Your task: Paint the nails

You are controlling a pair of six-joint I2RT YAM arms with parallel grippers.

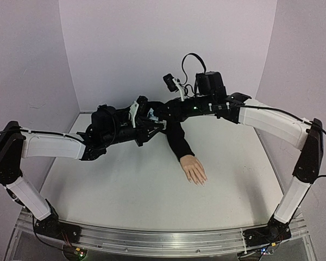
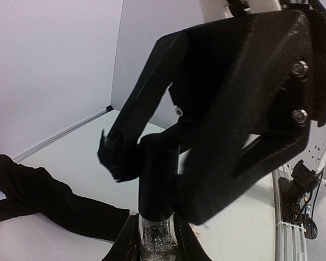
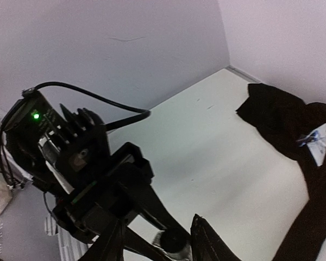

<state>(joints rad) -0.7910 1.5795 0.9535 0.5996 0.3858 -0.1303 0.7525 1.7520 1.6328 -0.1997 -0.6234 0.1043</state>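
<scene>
Left claw (image 2: 156, 232) clamped on the clear bottle (image 2: 157, 242), mid-air. Right claw (image 3: 162, 234) straddles its black cap (image 2: 158, 174), grip unconfirmed. Nails (image 1: 200, 181) tip the mannequin hand (image 1: 193, 168), flat on the tabletop (image 1: 125, 190), nearer, right of centre. Likely hard, slick; hand probably light, may skid, so steady it at the sleeve (image 1: 176, 138).

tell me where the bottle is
The bottle sits bottom centre of the left wrist view, in the left gripper, black cap inside the right gripper.
</scene>
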